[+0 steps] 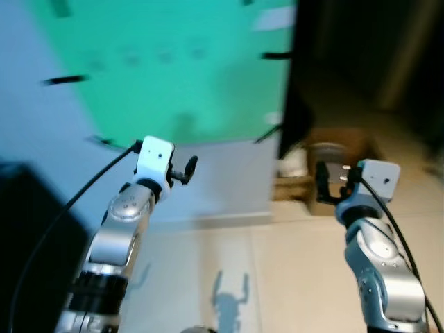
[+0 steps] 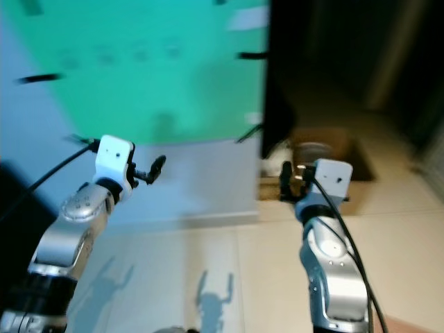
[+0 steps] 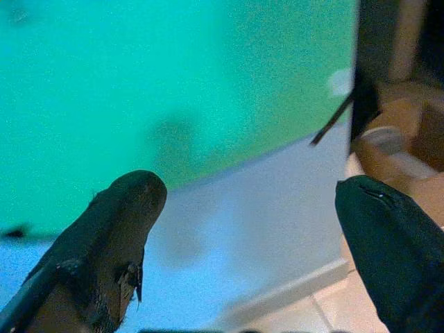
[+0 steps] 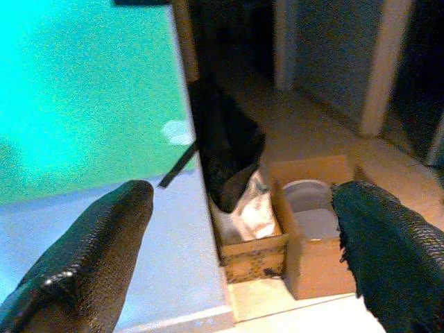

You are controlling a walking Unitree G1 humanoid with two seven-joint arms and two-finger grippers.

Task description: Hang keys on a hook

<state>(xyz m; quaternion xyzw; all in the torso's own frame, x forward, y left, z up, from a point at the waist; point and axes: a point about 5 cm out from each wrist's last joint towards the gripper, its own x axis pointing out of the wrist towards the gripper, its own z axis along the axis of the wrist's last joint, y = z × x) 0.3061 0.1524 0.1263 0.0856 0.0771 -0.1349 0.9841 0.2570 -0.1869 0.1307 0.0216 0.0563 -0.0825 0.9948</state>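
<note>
Hooks (image 1: 66,80) as blurred dark pegs on green wall panel (image 1: 173,69), left gripper (image 1: 186,170) raised, fingers apart, empty, right gripper (image 1: 331,182) same, cardboard box (image 4: 316,257) w/ white bowl (image 4: 309,194).

No writing, label, brand, number or sign can be read anywhere; the views are blurred, and no visible surface carries any legible marking.

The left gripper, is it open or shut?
Open. In the left wrist view the left gripper has its two black fingers far apart, with nothing between them, just the green sheet on the wall beyond.
</note>
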